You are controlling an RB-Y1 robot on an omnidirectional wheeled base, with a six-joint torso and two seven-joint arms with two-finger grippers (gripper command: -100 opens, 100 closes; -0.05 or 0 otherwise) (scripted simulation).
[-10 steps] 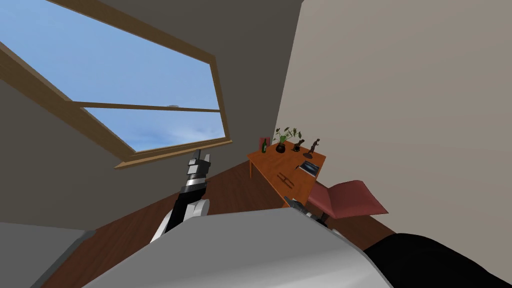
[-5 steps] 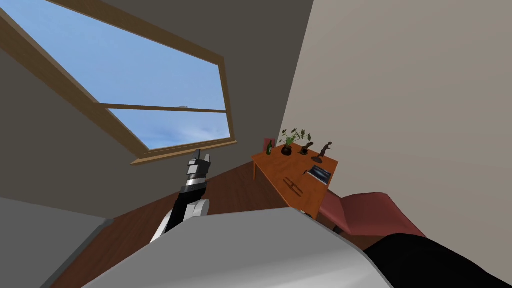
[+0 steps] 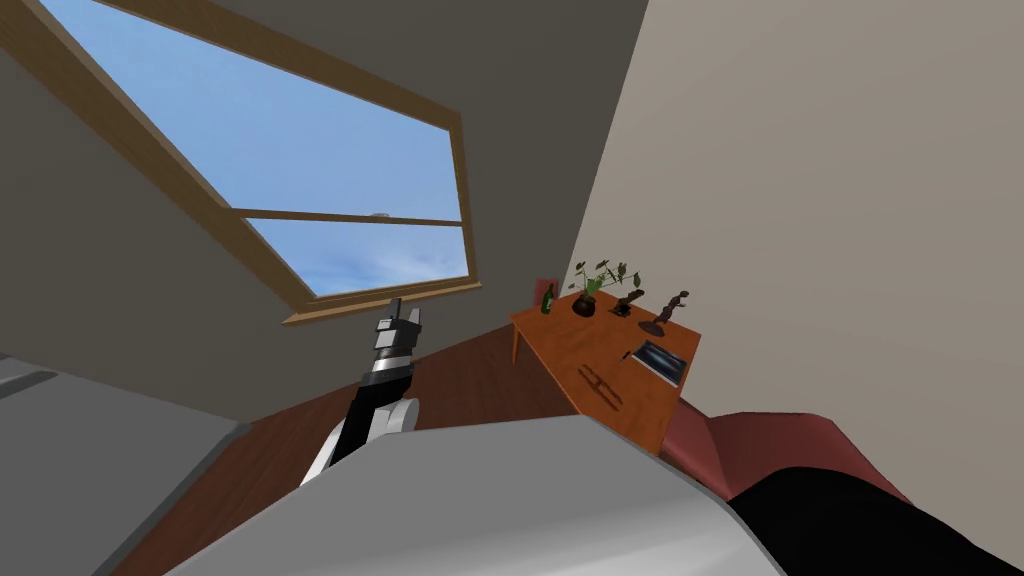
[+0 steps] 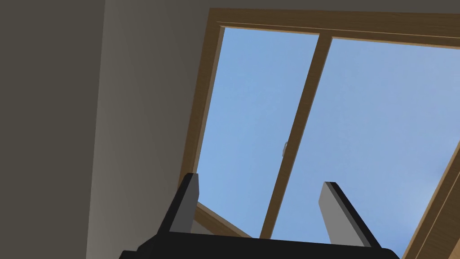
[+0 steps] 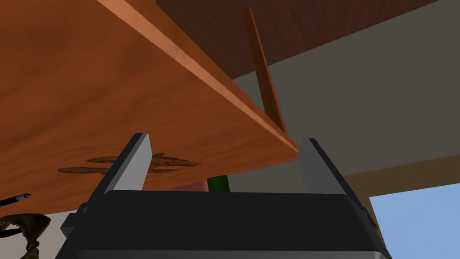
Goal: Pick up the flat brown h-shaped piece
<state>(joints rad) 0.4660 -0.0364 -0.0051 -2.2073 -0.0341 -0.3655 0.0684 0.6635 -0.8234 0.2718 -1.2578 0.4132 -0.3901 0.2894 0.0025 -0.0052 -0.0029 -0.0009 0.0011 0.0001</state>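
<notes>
L gripper [image 3: 404,312] sits centre-left in head view at the end of its raised forearm; fingers spread, nothing btwn them. Right of centre stands an orange-brown wooden table [image 3: 565,340]. Along its far edge, L to R: green bottle [image 3: 547,299], potted plant [image 3: 588,298], two dark figurines [image 3: 675,308]. The flat brown h-shaped piece [image 3: 600,386] lies flat mid-tabletop toward the near end, left of a dark flat rectangle [image 3: 662,362] and apart from it. Red chair [image 3: 775,440] at lower right, by the table's near corner. R gripper [image 5: 224,141] is over the tabletop, fingers apart & empty; the piece lies beyond the fingertips, partly behind one finger.
</notes>
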